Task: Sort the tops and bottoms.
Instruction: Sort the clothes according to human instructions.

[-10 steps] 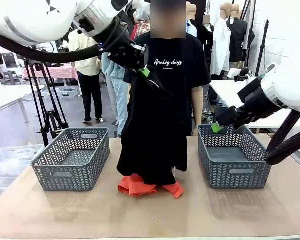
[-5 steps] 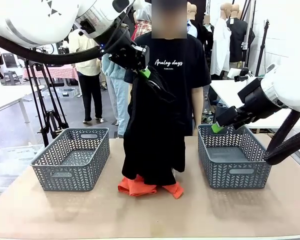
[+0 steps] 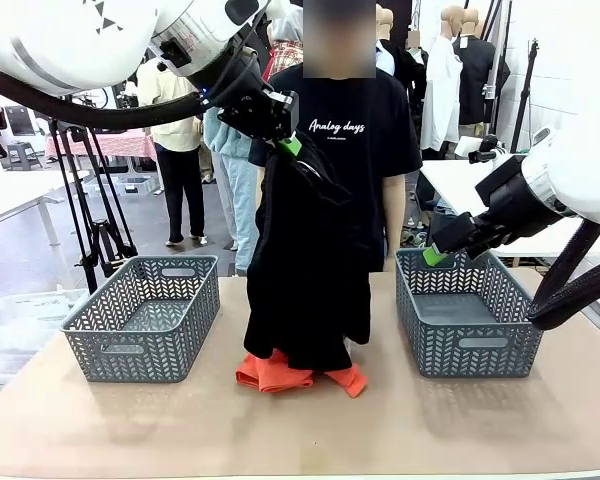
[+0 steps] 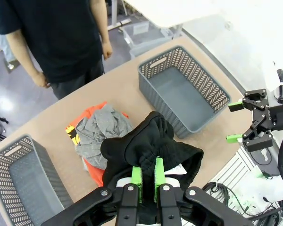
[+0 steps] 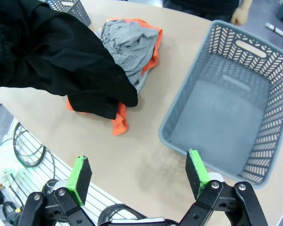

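High above the pile [image 3: 298,372] of clothes at the middle of the table [image 3: 300,435], the left gripper [image 3: 292,147] is clamped on a bunch of the black garment [image 3: 305,270], the bottoms. The left wrist view shows its green pads pinched tight with dark cloth bulging out between them. The garment hangs long and limp straight down from that grip, and its lower end reaches the pile and seems to rest on it, so it is not yet lifted free. In the pile lie the tops: the orange T-shirt [image 3: 275,372] underneath, with a mottled grey top [image 4: 101,129] crumpled over it. To the left of the pile stands the left basket [image 3: 145,262], and to the right of it the right basket [image 3: 470,345]; both are bare inside as far as the wrist views show. The right gripper [image 3: 428,255] hovers over the near-left rim of the right basket, on the side towards the pile, with its fingers spread wide and nothing between them. A person [image 3: 345,120] stands beyond the pile at the far edge of the table. By my reading the sorting has barely begun: nothing has gone into a basket, the bottoms are mid-lift, and every top has yet to be moved. Which basket is meant for which kind cannot be told.
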Tool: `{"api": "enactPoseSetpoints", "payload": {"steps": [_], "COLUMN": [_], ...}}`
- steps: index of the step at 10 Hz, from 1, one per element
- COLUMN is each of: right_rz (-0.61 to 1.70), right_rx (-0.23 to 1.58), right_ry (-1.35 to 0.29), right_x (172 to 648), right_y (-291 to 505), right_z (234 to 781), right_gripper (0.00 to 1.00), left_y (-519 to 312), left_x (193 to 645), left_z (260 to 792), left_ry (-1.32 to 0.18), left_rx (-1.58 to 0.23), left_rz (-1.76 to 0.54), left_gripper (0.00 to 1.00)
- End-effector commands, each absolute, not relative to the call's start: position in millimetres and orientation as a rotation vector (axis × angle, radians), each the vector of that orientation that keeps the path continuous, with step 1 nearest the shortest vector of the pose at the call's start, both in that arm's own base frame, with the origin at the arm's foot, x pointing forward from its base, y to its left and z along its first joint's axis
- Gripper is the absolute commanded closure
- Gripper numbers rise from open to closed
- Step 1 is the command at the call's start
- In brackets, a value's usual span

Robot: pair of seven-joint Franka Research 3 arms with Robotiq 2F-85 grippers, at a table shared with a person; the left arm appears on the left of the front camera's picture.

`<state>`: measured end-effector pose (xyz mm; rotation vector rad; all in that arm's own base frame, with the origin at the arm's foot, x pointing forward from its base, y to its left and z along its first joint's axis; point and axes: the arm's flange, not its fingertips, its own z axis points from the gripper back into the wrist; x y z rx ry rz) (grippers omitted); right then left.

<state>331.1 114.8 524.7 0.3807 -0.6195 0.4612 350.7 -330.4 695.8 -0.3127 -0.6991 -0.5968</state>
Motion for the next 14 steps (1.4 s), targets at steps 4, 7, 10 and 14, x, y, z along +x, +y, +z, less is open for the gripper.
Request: {"api": "enactPoseSetpoints", "payload": {"steps": [4,7,10,14], "right_rz": [0.465,0.465,0.465,0.465], "right_rx": [0.407,0.407,0.407,0.407], "right_ry": [-0.611,-0.611,-0.611,-0.611], "right_x": [332.4,332.4,332.4,332.4], "right_y": [115.2,115.2,115.2,115.2], "right_z": [522.6,522.6,522.6,522.6], "right_gripper": [0.00,0.00,0.00,0.00], "left_y": [-329.0,-329.0,-329.0,-329.0], "left_x": [348.8,348.8,348.8,348.8], "left_z": [695.8,695.8,695.8,695.8], "left_ry": [-0.723,-0.723,-0.723,-0.723], "left_rx": [-0.323,-0.323,-0.323,-0.323], "left_rz": [-0.593,-0.593,-0.593,-0.593], "left_gripper": [1.00,1.00,1.00,1.00]}}
